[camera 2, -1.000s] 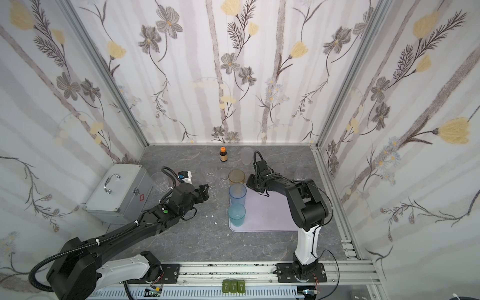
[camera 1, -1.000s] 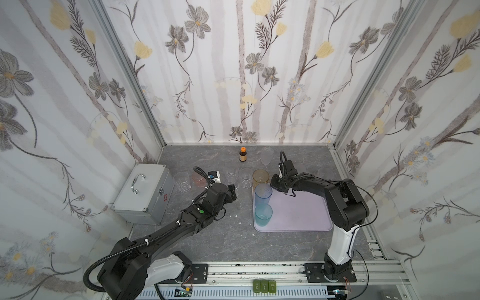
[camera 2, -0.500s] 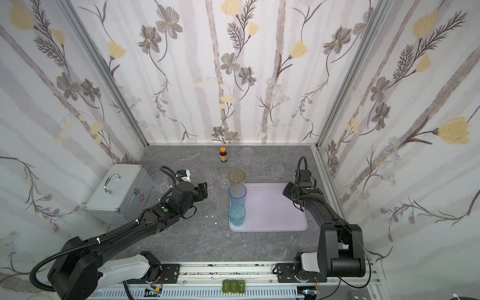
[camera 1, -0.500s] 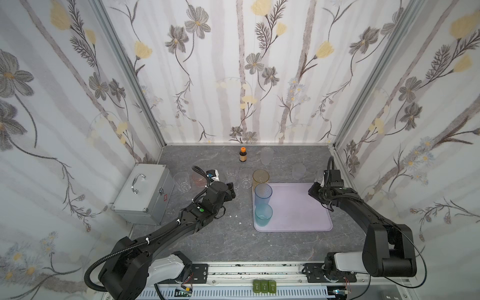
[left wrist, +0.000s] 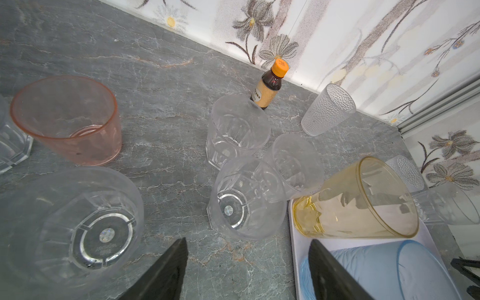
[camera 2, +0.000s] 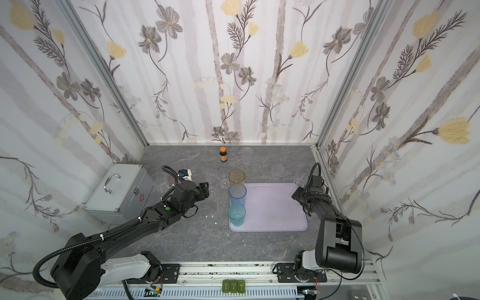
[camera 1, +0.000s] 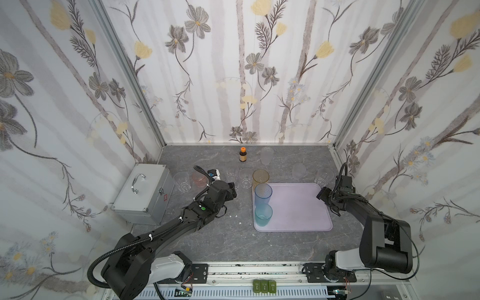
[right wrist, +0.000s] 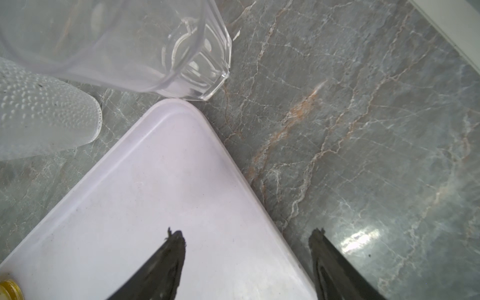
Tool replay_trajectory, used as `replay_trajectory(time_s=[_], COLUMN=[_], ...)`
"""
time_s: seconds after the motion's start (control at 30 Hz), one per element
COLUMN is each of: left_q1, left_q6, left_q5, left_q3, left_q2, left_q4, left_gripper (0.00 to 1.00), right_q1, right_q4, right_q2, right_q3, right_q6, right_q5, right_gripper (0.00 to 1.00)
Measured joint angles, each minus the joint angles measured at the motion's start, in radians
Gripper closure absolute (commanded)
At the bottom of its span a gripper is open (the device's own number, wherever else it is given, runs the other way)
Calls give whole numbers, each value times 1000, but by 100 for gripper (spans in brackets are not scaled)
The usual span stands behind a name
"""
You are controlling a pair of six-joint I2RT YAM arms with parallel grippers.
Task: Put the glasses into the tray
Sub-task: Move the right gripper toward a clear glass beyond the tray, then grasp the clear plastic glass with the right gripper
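Tray [camera 1: 298, 207], pale lilac, holds three upright see-through tumblers along its left edge, mouths up: one amber glass [camera 1: 260, 178], one blue glass [camera 1: 263, 193], one teal glass [camera 1: 263, 214]. You see one pink glass [left wrist: 70, 122], two frosted glasses [camera 1: 266, 155] and at least five clear glasses [left wrist: 246, 197] on the table [camera 1: 220, 246] outside it. Your left gripper [left wrist: 246, 244] and right gripper [right wrist: 246, 233] both have jaws spread, empty.

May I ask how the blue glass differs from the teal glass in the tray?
The blue glass is taller and pale blue; the teal glass is shorter and greener. The blue glass stands farther back, the teal glass nearer the front rim. Both stand upright and empty along the left side of the tray.
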Motion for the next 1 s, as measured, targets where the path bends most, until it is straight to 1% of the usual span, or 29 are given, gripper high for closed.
replay_trajectory(time_s=[0.13, 0.2, 0.43, 0.63, 0.83, 1.0], left_q1=[0, 0, 2, 18, 32, 35], left_q6=[-7, -7, -1, 21, 39, 43], left_q5=[5, 5, 3, -4, -4, -4], left_q3=[0, 0, 3, 3, 4, 7], left_q2=[12, 15, 21, 11, 1, -6], left_q4=[0, 0, 0, 0, 0, 0], left_gripper=[24, 24, 24, 24, 24, 24], right_q1=[6, 19, 110, 166, 235, 272], right_q4=[9, 17, 40, 38, 48, 11], right_q2=[52, 64, 101, 109, 122, 121], right_q3=[-4, -4, 23, 31, 39, 74], right_q6=[-12, -27, -38, -37, -28, -23], right_q5=[-26, -17, 3, 25, 56, 47], right_gripper=[27, 28, 31, 32, 32, 32])
